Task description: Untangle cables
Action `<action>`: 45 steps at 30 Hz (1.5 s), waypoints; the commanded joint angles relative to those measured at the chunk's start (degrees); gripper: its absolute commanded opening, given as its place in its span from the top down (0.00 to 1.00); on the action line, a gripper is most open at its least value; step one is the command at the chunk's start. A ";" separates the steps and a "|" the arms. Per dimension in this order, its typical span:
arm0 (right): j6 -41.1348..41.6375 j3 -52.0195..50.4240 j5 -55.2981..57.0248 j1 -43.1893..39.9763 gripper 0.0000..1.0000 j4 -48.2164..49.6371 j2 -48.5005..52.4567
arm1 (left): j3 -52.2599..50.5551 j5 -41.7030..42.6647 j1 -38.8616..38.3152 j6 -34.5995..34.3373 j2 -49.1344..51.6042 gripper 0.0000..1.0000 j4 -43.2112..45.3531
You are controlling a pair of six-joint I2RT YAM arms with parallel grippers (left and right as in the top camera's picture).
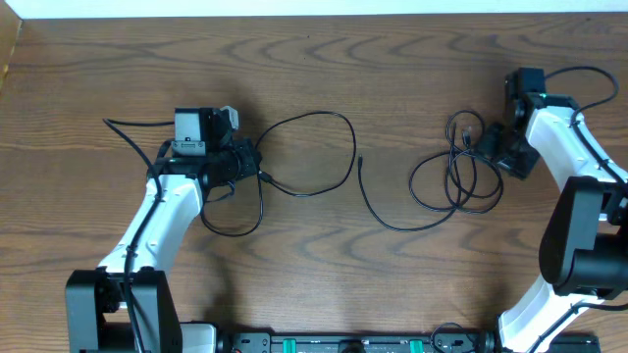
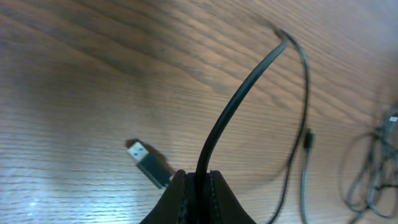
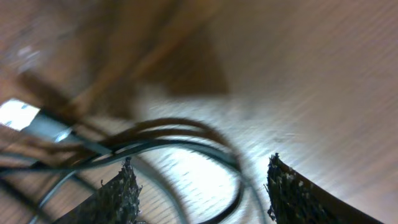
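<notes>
I'm clamping one separated black cable [image 2: 242,93] in my left gripper [image 2: 198,177] and hovering my right gripper [image 3: 202,186], fingers apart, over the tangled bundle [image 1: 456,175] left to sort.

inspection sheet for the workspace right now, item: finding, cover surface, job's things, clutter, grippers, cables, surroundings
surface: wooden table, brown grain
job's things: one black cable looped at the left, a USB plug lying on the wood beside it; tangled black cables at the right; no white cord seen
clutter: nothing seen
grippers: left gripper shut on the looped black cable; right gripper open above the tangle
cables: thick black arm wire arcs off the right arm, apart from the tangle
surroundings: pale strip beyond the table's far edge; rig base at the near edge
</notes>
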 commanded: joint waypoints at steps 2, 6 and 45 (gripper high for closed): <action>-7.56 0.11 -12.04 3.32 0.36 3.37 -0.15 | 0.33 -9.57 -1.73 1.16 0.11 0.92 0.09; -11.06 0.11 -18.99 6.75 0.31 8.33 -0.15 | 0.33 -10.69 -2.10 1.16 0.11 0.92 0.09; -10.01 0.13 -25.62 17.20 0.01 3.76 -12.02 | 0.28 -7.87 -2.10 -21.88 0.11 0.77 0.31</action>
